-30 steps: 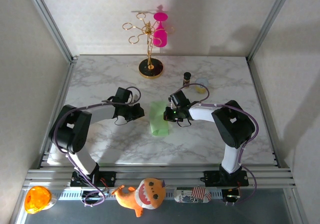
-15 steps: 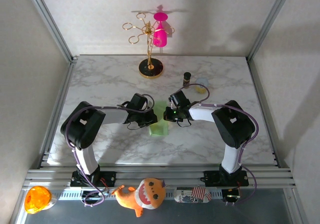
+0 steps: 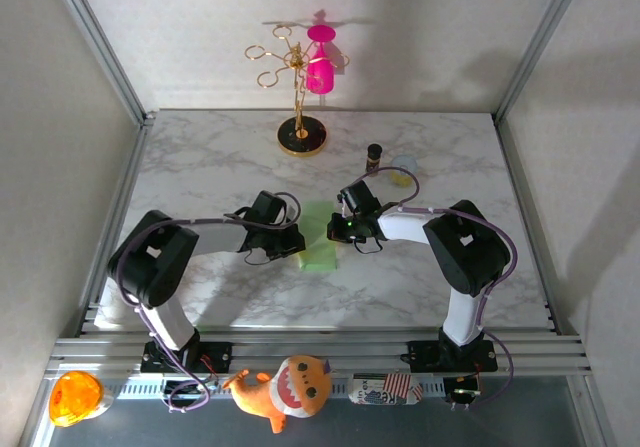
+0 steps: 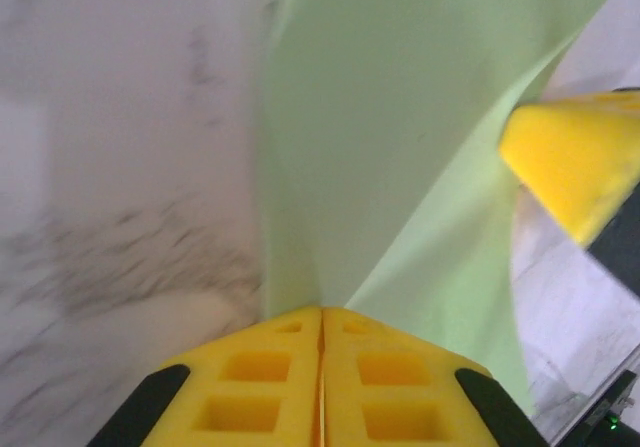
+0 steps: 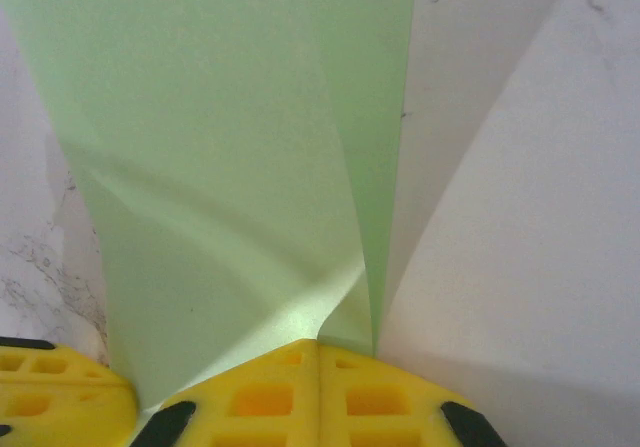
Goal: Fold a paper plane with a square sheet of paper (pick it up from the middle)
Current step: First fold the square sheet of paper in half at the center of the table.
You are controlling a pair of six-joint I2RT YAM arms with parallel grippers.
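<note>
The left gripper (image 4: 322, 319) and the right gripper (image 5: 318, 352) each pinched an opposite side of the folded pale green sheet of paper (image 3: 320, 255) mid-bench (image 3: 200, 167).

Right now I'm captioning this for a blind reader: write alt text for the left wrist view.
The yellow-fingered left gripper is shut on a thin pale green paper sheet, creased, over a white marble table. The right gripper's yellow finger shows at the right edge.
</note>
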